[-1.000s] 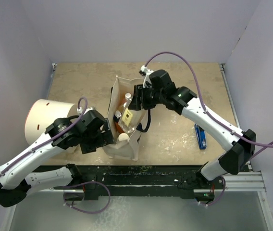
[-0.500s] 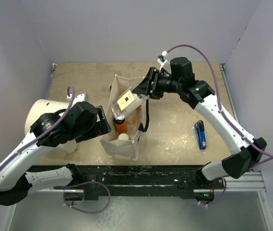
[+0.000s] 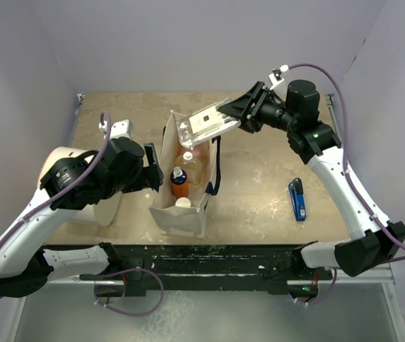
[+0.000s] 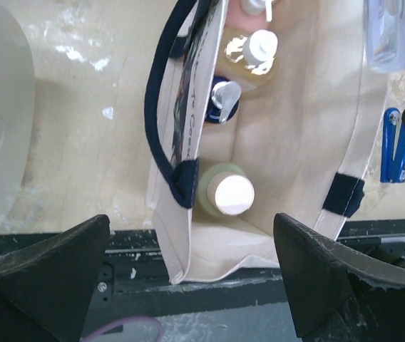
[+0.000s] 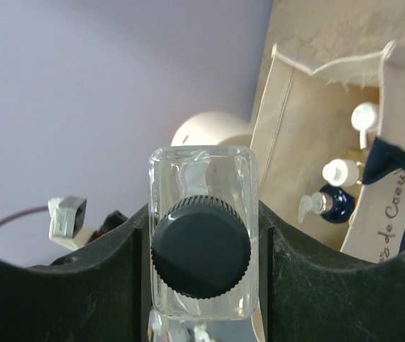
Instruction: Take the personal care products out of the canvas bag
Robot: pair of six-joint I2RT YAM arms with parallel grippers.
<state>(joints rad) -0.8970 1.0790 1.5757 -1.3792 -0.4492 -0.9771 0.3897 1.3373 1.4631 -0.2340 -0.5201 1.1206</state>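
Observation:
The beige canvas bag (image 3: 188,217) stands open at the table's middle, also in the left wrist view (image 4: 288,142). Inside it are the olive-green white-capped bottle (image 4: 233,196), the orange-and-dark-blue pump bottle (image 4: 224,100), the yellowish white-capped bottle (image 4: 259,50) and the pink pump bottle (image 4: 256,7). My right gripper (image 3: 231,114) is shut on the clear black-capped bottle (image 3: 206,125), held tilted in the air above the bag's far end; its cap faces the right wrist camera (image 5: 201,249). My left gripper (image 3: 151,174) is open and empty, above the bag's left side (image 4: 192,221).
A large white cylinder (image 3: 63,174) lies at the left under my left arm. A flat blue-and-black tool (image 3: 297,199) lies on the table to the right of the bag. Lilac walls close in the table on three sides.
My right gripper has lifted the clear black-capped bottle out of the bag, up and to the far right. My left gripper has drawn back from the bag's near left side.

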